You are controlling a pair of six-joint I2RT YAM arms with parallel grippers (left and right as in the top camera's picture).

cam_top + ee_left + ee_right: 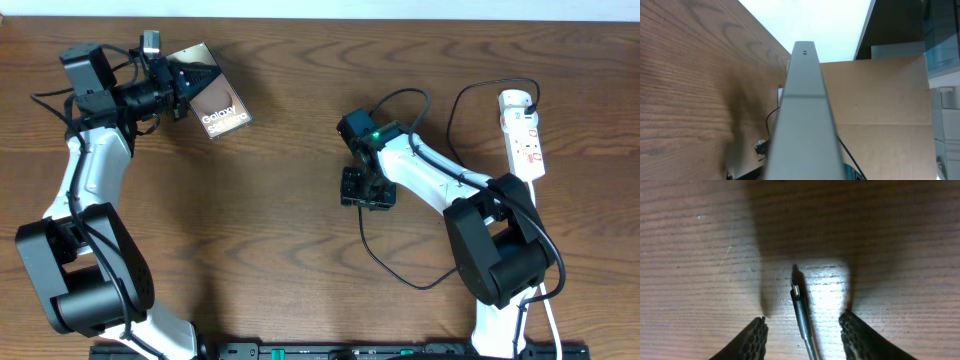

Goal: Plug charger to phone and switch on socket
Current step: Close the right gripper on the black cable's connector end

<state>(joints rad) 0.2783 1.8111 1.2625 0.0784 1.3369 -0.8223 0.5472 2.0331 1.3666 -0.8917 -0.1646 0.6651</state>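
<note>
- At the upper left of the overhead view, the left gripper (pixel 180 83) is pinched tight on the phone (pixel 222 108). It holds it by its upper left end, above the wooden table (pixel 300 60).
- The phone tilts out to the right of the fingers. Its brownish face and white "Galaxy" lettering are turned up towards the camera.
- From the left wrist camera the phone (pixel 802 115) shows edge-on, a grey strip running up the middle of the frame. The gripper's own fingers cannot be made out there.
- In the middle of the overhead view the right gripper (pixel 366 193) points down at the table, low over the wood.
- In the right wrist view its two fingers (pixel 756 339) stand apart at the bottom of the frame, and the right gripper (pixel 802 322) is not pinching anything.
- The charger (pixel 799 305) lies flat on the table between those fingers. Its slim connector tip points towards the top of the frame, with a gap of bare wood on either side.
- Seen from overhead, a thin black cable loops across the table below the right gripper and curves off towards the right.
- At the far right of the overhead view the socket (pixel 524 135), a white power strip with red marks, lies lengthwise in the upper half, well below the top edge. It is well apart from both grippers.
- A black cable reaches its upper end, and a white lead trails towards the bottom of the frame.
</note>
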